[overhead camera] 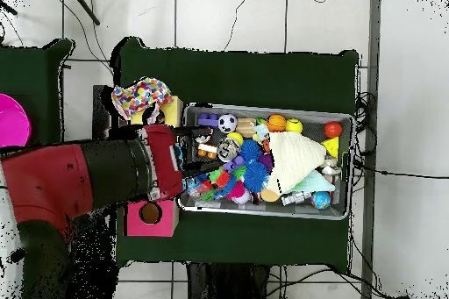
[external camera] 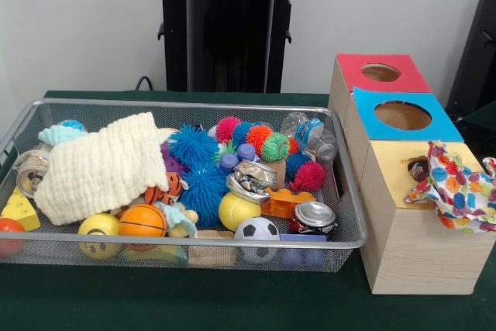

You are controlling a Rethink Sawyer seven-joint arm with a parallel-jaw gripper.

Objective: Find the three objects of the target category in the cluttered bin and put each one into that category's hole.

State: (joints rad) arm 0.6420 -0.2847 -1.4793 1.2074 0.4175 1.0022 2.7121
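The wire bin (external camera: 194, 103) (overhead camera: 263, 108) holds a heap of toys. A cream cloth (external camera: 101, 164) (overhead camera: 294, 160) lies over one end of the heap. Beside the bin stand three wooden boxes with round holes, topped red (external camera: 353, 67) (overhead camera: 151, 215), blue (external camera: 403, 115) and yellow (external camera: 391, 172) (overhead camera: 171, 111). A polka-dot cloth (external camera: 457, 187) (overhead camera: 140, 96) lies draped over the yellow box, partly covering its hole. In the overhead view my gripper (overhead camera: 203, 148) hangs over the bin's end nearest the boxes, and my red arm hides the blue box. The front view shows no arm.
Among the clutter are spiky balls (external camera: 194, 149), crushed cans (external camera: 314, 215), a soccer ball (external camera: 256, 230), an orange ball (external camera: 142, 221), yellow balls (external camera: 236, 208), a clear bottle (external camera: 310, 133) and a yellow wedge (external camera: 19, 211). A pink disc (overhead camera: 10, 120) lies on a second table.
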